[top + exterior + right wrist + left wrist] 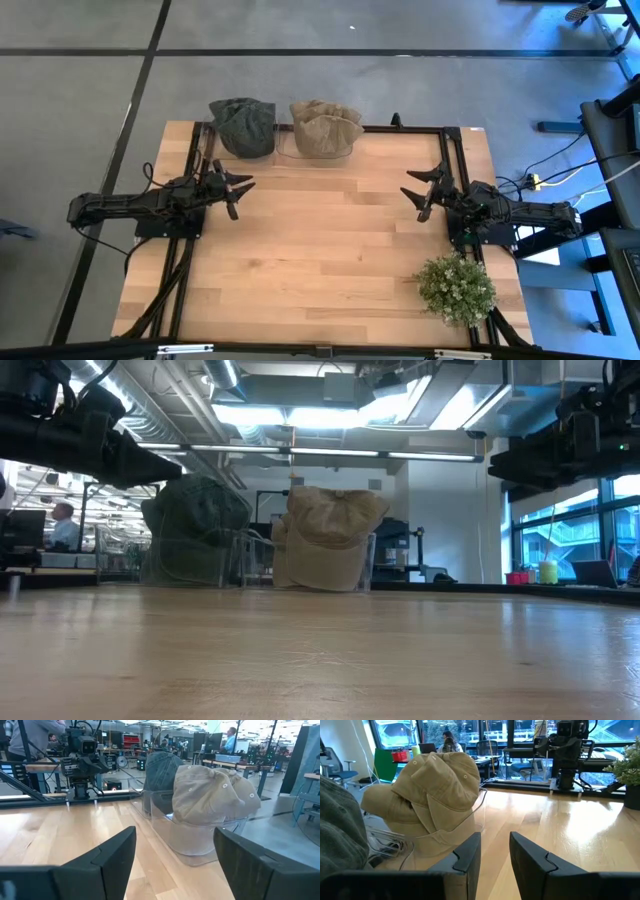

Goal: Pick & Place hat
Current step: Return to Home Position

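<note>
Caps (325, 126) sit binned beyond both hands. Left hand (238, 193) narrowly apart, right hand (418, 195) wide, both empty. Likely homing; next, just park.

You've got a pale honey-wood tabletop (320, 250), striped lengthwise in planks of lighter and darker tan. At its far edge, the cap pile (243, 125) in the left bin (137, 790) reads dark, a muted green-grey leaning blue. Its neighbour, the cap (325, 125) in the right bin (200, 855), is sandy beige with matching stitching. Both bins are clear. Your left tool (236, 190) and right tool (425, 193) are black, like the frame (455, 160). The plant (456, 288) is green flecked with pale dots. The floor (300, 80) is grey, crossed by dark lines.
</note>
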